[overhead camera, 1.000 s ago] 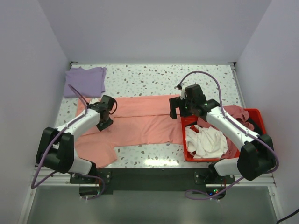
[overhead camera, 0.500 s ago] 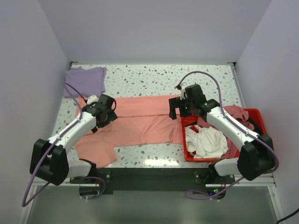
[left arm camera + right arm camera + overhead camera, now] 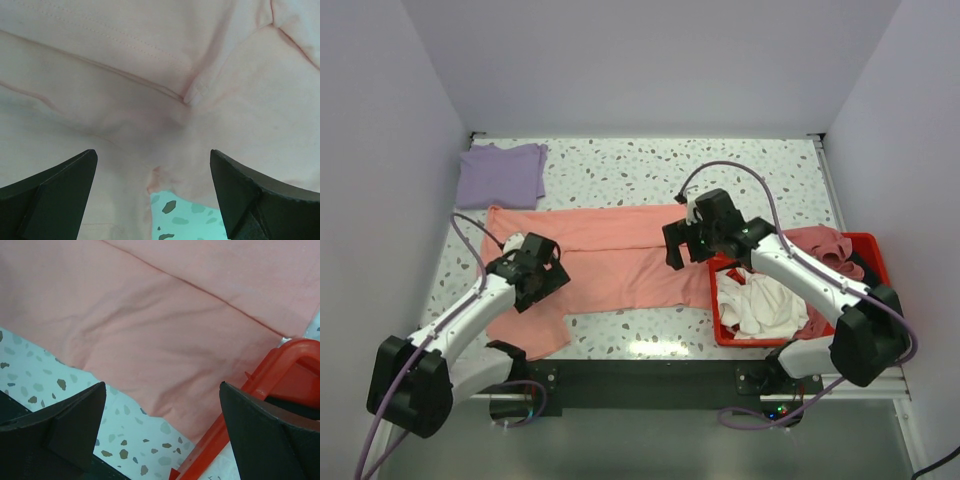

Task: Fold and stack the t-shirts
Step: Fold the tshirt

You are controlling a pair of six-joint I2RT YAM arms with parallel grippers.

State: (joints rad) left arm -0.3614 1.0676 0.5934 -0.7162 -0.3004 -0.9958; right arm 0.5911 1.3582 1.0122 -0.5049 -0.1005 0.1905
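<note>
Left pincer (image 3: 533,272) hangs over the salmon-pink t-shirt (image 3: 620,255) by a sleeve seam, its fingers spread wide with nothing between them. The right pincer (image 3: 678,246), equally wide apart, is above the shirt's edge beside the red bin (image 3: 252,385). The shirt lies spread across the table (image 3: 740,170). A folded lavender t-shirt (image 3: 502,172) sits at the far left corner. A white t-shirt (image 3: 760,305) and a dusty pink t-shirt (image 3: 820,243) lie crumpled in the bin.
</note>
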